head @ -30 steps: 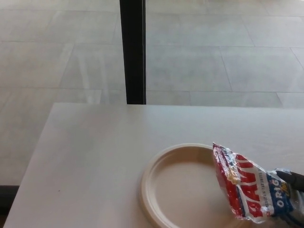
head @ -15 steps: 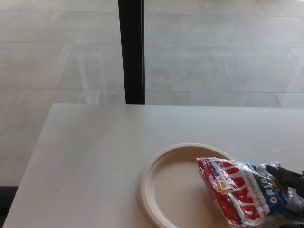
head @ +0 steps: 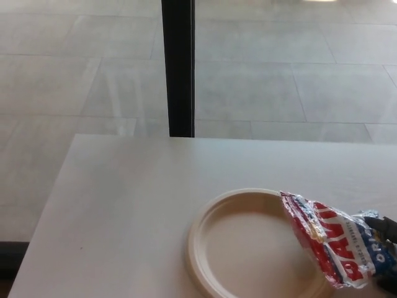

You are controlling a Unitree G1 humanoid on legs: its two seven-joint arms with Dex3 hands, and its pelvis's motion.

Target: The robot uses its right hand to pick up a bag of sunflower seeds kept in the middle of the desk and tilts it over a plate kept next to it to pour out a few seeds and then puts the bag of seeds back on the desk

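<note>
A pale, matte bench (head: 124, 211) with a smooth, faintly grained top fills the lower part of the head view, its straight far edge meeting a floor of large grey stone-like tiles (head: 279, 74) with thin grout lines and a soft sheen. A flat black upright post (head: 178, 65) rises from behind the bench edge to the top of the picture. On the bench sits a round, cream-coloured plate (head: 205, 233) of a dull, paper-like material, with a raised, rolled rim and a shallow flat well; its near edge is cut off by the picture's bottom. Over the plate's right side hangs the bag of sunflower seeds (head: 329, 245), a crinkled, glossy foil pouch in red, white and blue with bold lettering, tilted so its crimped end points up and left above the rim. The right robot hand (head: 386, 239), black and only partly visible at the right edge, is pinching the bag's blue end, its dark fingers closed on the wrinkled film
</note>
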